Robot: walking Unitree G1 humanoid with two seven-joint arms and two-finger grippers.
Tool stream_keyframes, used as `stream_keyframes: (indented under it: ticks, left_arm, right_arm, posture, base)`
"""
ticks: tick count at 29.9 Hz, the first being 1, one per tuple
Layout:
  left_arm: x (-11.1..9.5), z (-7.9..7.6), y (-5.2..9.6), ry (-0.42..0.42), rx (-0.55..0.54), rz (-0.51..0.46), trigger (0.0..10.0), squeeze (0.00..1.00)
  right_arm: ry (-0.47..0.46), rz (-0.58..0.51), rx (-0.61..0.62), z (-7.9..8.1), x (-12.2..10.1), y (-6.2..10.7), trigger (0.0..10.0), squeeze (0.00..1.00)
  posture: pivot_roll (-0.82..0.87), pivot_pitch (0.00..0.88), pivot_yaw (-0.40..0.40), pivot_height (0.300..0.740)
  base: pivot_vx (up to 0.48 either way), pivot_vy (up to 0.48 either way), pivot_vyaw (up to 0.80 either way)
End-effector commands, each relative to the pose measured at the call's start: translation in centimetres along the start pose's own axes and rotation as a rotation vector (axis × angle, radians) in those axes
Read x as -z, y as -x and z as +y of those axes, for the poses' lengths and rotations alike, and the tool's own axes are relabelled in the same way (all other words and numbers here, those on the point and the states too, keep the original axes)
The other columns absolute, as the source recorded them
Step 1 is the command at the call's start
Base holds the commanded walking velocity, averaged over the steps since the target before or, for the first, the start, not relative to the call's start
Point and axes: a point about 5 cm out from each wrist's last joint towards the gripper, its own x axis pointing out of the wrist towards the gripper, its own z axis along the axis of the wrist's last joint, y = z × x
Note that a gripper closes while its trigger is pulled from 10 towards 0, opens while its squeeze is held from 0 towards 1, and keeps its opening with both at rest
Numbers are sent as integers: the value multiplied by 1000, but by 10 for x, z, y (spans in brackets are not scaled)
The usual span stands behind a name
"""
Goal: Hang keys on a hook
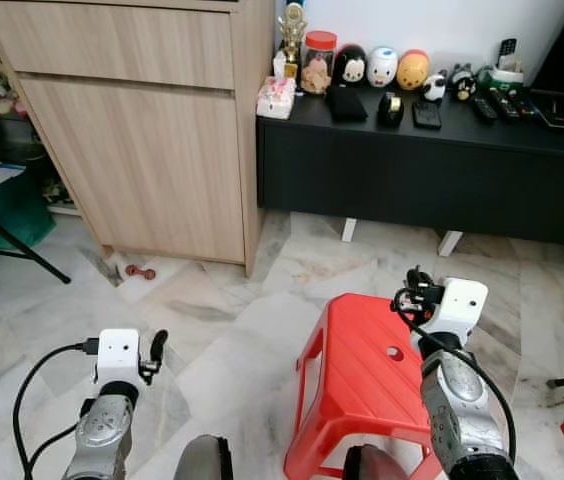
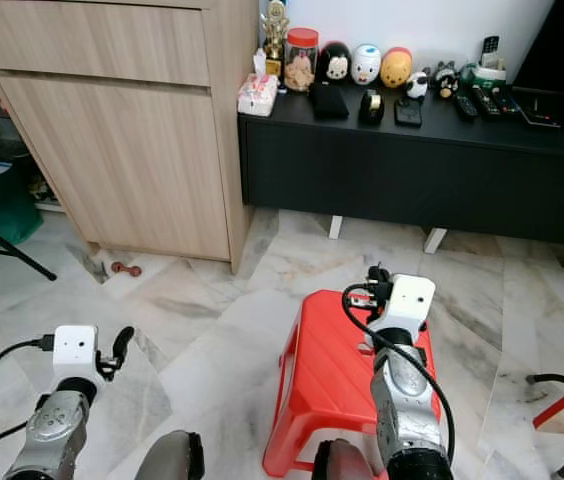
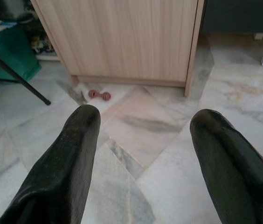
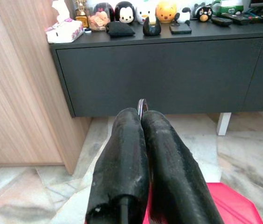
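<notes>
My right gripper (image 4: pixel 142 116) is shut, and a thin metal key ring (image 4: pixel 142 105) pokes out between its fingertips; the keys themselves are hidden. In the head views this gripper (image 1: pixel 415 288) is raised over the far edge of a red plastic stool (image 1: pixel 362 370) and points toward the black console (image 1: pixel 422 170). Low on the left, my left gripper (image 3: pixel 143 121) is open over the marble floor with nothing between its fingers (image 1: pixel 157 350). I cannot make out a hook.
A tall wooden cabinet (image 1: pixel 152 140) stands at the back left, beside the black console, which carries toys, a jar, a tissue box and remotes. A small red dumbbell toy (image 1: pixel 140 271) lies by the cabinet's foot. Black chair legs (image 1: pixel 22 255) stand at the far left.
</notes>
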Motion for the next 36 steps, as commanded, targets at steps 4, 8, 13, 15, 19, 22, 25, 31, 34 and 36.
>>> stream_keyframes:
  ticks: [4, 8, 13, 15, 19, 22, 25, 31, 34, 36]
  left_arm:
    - [3, -2, 0, 0, 0, 9, 10000, 0]
    - [4, -2, 1, 1, -1, 8, 10000, 0]
    - [3, -3, 0, 2, 1, 7, 10000, 0]
    - [3, -3, -1, 2, 2, 5, 10000, 0]
    - [2, -3, -1, 6, 3, 0, 10000, 0]
    - [2, -4, -1, 6, 3, -1, 10000, 0]
    - [2, -4, -1, 6, 1, -1, 10000, 0]
    - [3, -4, 0, 12, 2, -6, 10000, 0]
    - [4, -7, 1, 17, 6, -6, 10000, 0]
    - [5, -9, 2, 25, 7, -6, 10000, 0]
  right_arm:
    - [11, -15, -7, 1, -5, -2, 10000, 0]
    - [14, -4, 0, 0, -3, -2, 10000, 0]
    - [15, 7, 3, -1, -1, -2, 10000, 0]
    - [19, 13, 11, -4, 0, -2, 10000, 0]
    - [32, 31, 22, -8, 4, -2, 10000, 0]
    - [42, 49, 33, -12, 8, 0, 10000, 0]
    - [45, 61, 35, -15, 11, 1, 10000, 0]
    - [48, 96, 50, -23, 23, 6, 10000, 0]
    - [25, 125, 69, -28, 33, 12, 10000, 0]
    - [30, 155, 96, -35, 42, 19, 10000, 0]
  posture:
    - [168, 0, -70, 644]
    - [168, 0, -71, 679]
    - [167, 0, -71, 709]
    - [167, 0, -71, 729]
    - [165, 0, -71, 740]
    - [167, 0, -73, 740]
    - [169, 0, -75, 740]
    - [164, 0, -74, 740]
    - [170, 0, -77, 740]
    - [173, 0, -77, 740]
  base:
    - [0, 0, 0]
    - [0, 0, 0]
    - [0, 0, 0]
    - [0, 0, 0]
    - [0, 0, 0]
    - [0, 0, 0]
    - [0, 0, 0]
    - [0, 0, 0]
    - [0, 0, 0]
    - [0, 0, 0]
